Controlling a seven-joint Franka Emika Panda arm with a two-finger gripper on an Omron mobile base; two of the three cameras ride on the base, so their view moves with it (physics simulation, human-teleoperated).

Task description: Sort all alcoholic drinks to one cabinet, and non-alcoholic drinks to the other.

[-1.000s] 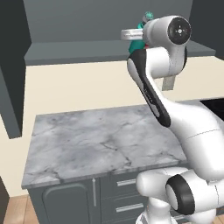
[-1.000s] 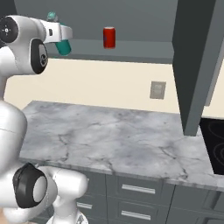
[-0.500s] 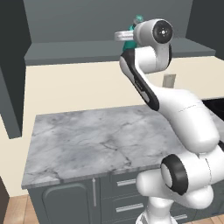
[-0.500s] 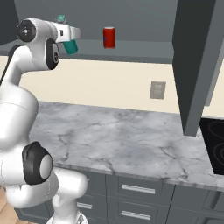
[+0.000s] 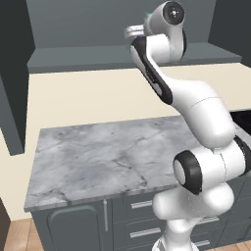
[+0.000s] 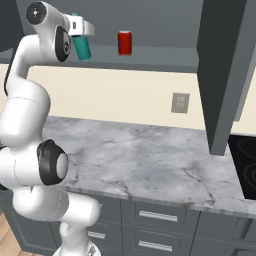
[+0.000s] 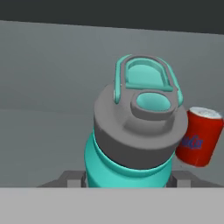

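While you watch, arm: raised high, reaching to the cabinet (image 6: 150, 60) shelf.
Gripper (image 6: 80, 37): you see it clamped on the teal bottle (image 6: 83, 48), tilted, smooth cylinder, grey cap (image 7: 135, 131).
Red soda can (image 6: 124, 42): upright on the shelf, nearby.

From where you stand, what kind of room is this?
Most likely a kitchen: a marble-look counter over grey base drawers, an open overhead cabinet holding a red soda can, and a black stovetop at the counter's end.

Arm raised high, gripper (image 6: 81, 36) apparently clamped.
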